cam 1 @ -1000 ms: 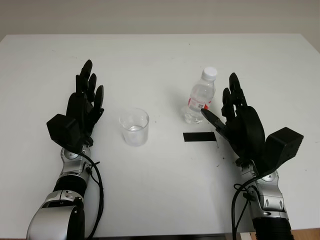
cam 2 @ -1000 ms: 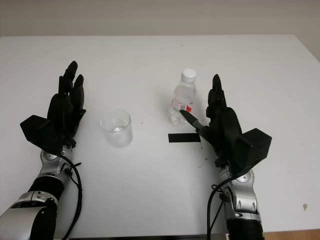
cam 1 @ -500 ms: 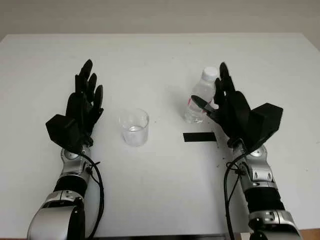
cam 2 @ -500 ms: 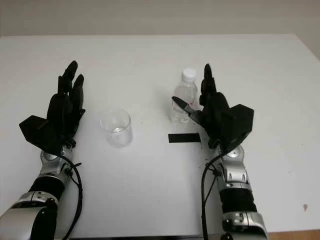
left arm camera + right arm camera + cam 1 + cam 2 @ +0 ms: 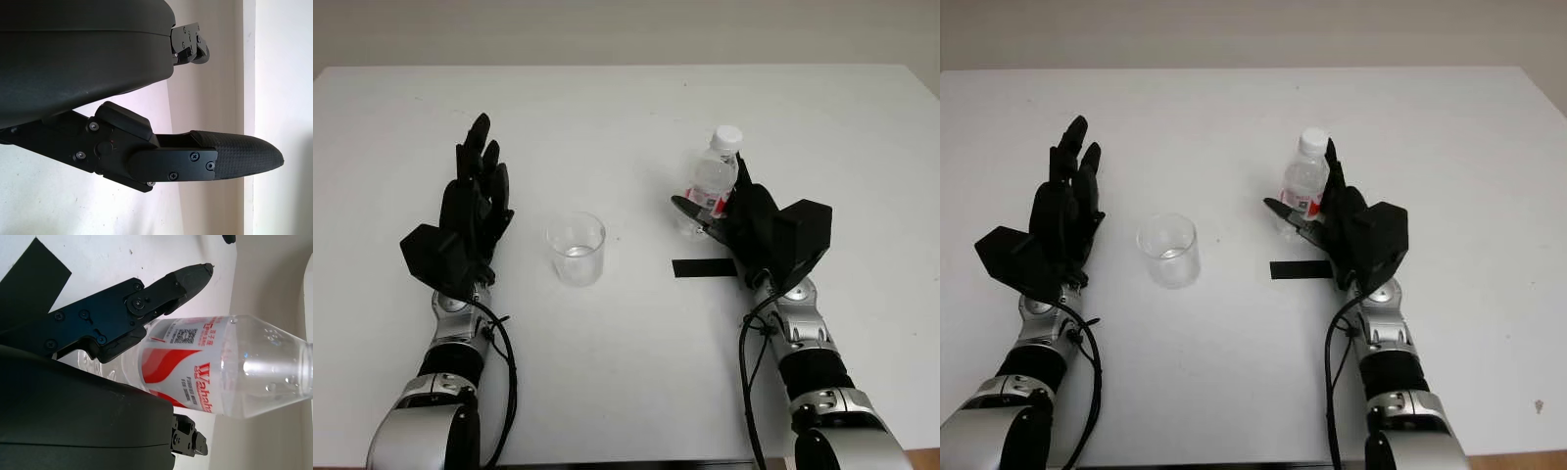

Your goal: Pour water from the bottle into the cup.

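The bottle [image 5: 711,186] stood on the white table [image 5: 626,108], right of centre, its white cap [image 5: 726,136] on and a red-and-white label around its middle. It leaned slightly toward the right hand [image 5: 744,213], which was pressed in against its right side. The thumb [image 5: 146,303] reached across the front of the bottle near the label and the palm sat against the other side. The hand looked wrapped partway around the bottle, but the fingers had not clenched on it.

The cup [image 5: 576,248], a clear glass with a little water at the bottom, stood left of the bottle and well apart from it. A strip of black tape [image 5: 703,267] lay on the table just in front of the bottle, beside the right hand.

The left hand [image 5: 475,211] was open above the table, left of the cup and apart from it, grasping nothing.
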